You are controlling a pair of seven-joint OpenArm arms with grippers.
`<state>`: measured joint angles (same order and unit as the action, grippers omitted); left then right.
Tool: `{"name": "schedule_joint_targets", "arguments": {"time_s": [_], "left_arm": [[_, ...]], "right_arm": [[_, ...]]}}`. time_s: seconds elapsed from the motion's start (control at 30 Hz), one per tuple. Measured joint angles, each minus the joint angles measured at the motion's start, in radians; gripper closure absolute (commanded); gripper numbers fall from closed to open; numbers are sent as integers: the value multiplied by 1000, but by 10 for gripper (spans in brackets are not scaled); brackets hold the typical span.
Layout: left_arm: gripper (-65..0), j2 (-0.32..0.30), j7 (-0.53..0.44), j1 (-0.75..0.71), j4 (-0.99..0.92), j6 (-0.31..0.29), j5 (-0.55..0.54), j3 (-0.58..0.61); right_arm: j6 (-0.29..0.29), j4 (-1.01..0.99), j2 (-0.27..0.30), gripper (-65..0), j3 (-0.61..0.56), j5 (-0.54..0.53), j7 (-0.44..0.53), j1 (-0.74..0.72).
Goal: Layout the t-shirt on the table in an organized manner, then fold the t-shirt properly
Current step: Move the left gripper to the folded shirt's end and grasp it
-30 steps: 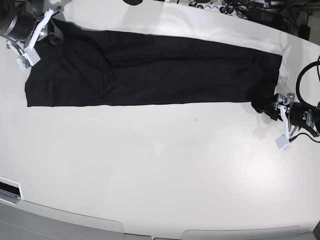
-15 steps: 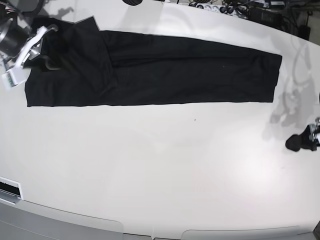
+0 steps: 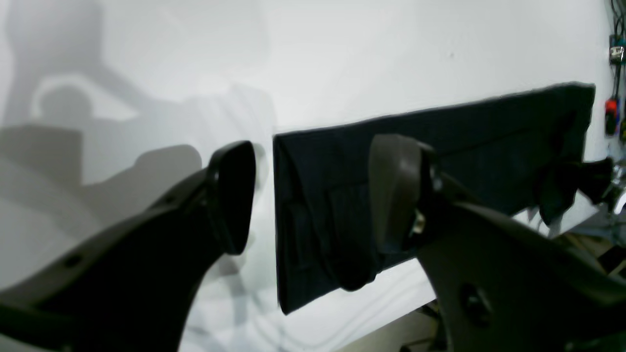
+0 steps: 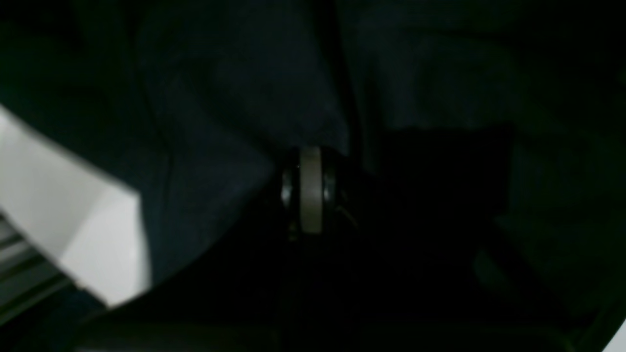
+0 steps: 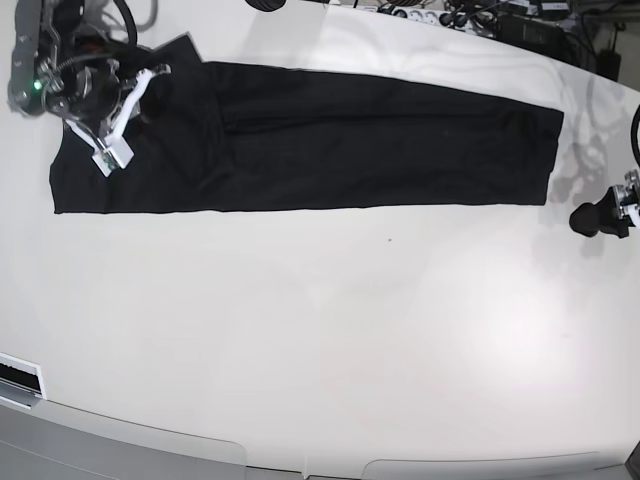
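Note:
The black t-shirt [image 5: 330, 140] lies folded into a long strip across the far half of the white table [image 5: 320, 330]. My right gripper [image 5: 152, 82] sits at the strip's far left corner, shut on a raised flap of cloth. In the right wrist view dark t-shirt fabric [image 4: 220, 98] wraps around the shut jaws, with a patch of table [image 4: 73, 210] showing at the left. My left gripper [image 5: 582, 218] hangs open just off the strip's right end, touching nothing. In the left wrist view its fingers [image 3: 234, 195] stand wide apart, framing the t-shirt's near end [image 3: 489, 132].
Cables and power strips [image 5: 470, 15] crowd the far right edge of the table. A dark slot [image 5: 20, 378] sits at the front left edge. Bare tabletop stretches from the shirt to the front edge.
The right gripper has moved down and shut on the already raised flap at the shirt's left end. The left gripper left the shirt's lower right corner, swung out right, then rose beside the right end.

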<state>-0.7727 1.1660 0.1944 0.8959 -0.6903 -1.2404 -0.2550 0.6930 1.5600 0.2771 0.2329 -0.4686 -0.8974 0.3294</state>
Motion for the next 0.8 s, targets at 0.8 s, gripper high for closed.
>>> {"name": "schedule_joint_targets", "arguments": {"time_s": [0.8], "left_arm": [[-375, 144, -146, -206, 7, -7, 121, -14]], "right_arm": [[-19, -17, 2, 0, -2, 5, 14, -19]]}}
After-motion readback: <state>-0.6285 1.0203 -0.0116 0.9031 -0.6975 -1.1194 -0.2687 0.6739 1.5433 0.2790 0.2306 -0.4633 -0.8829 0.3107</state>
